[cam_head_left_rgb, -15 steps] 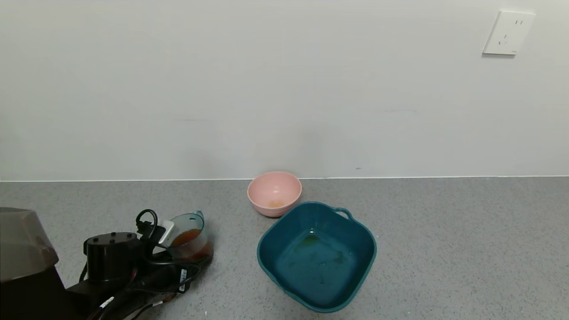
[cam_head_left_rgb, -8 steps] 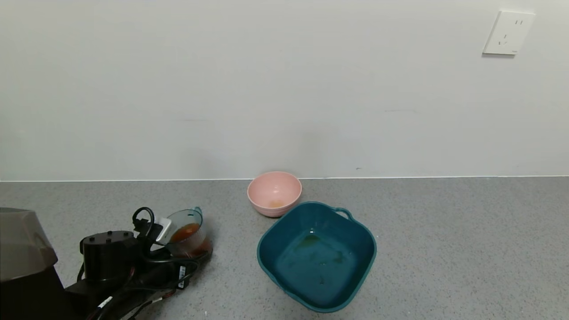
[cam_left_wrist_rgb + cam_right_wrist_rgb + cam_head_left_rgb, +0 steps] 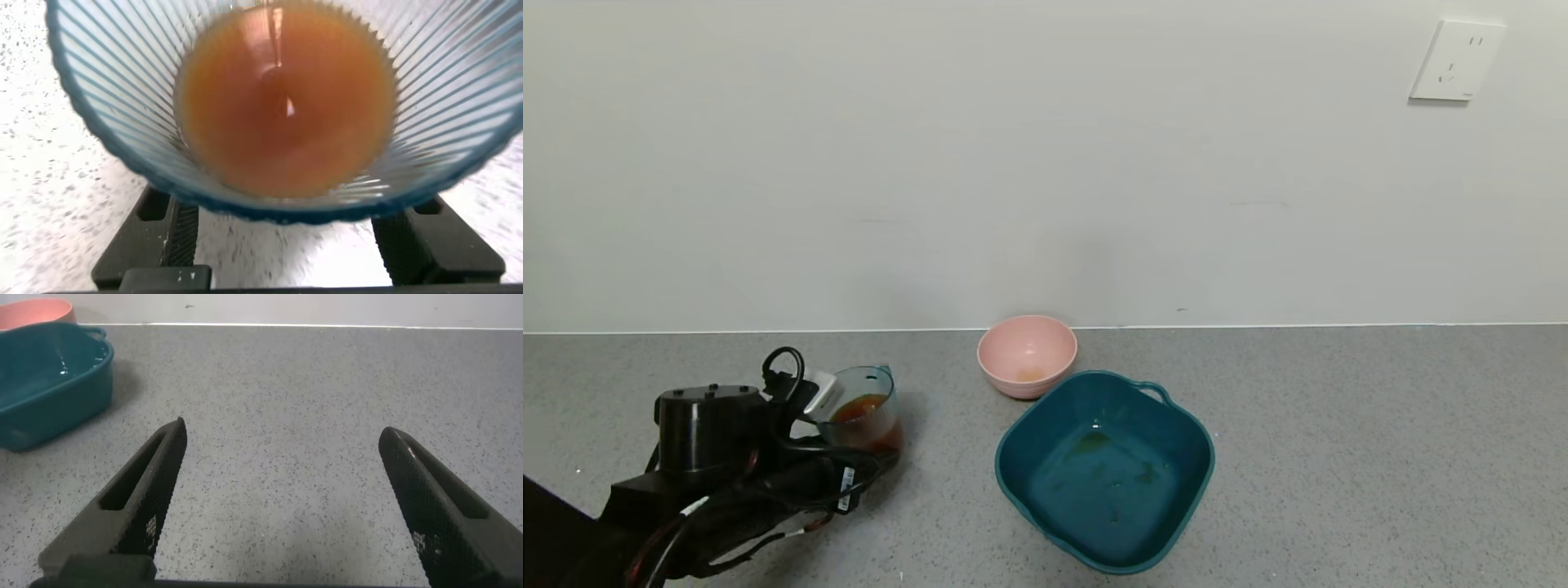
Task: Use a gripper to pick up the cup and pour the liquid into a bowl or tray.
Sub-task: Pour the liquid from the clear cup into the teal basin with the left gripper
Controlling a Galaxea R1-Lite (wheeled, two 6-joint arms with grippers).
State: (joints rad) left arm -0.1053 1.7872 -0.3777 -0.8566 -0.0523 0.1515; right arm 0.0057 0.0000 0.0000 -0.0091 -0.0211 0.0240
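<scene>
Lifted a bit since earlier, left gripper [image 3: 845, 425] clamped on cup [image 3: 862, 416] w/ liquid [image 3: 286, 98], lower left; next carry rightward over basin [image 3: 1013, 457], tip.

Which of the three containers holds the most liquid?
The ribbed clear cup in the left gripper; the pink bowl and teal basin show only traces.

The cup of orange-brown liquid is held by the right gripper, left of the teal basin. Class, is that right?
No. The left gripper holds the cup, as the head view shows; it is indeed left of the teal basin.
</scene>
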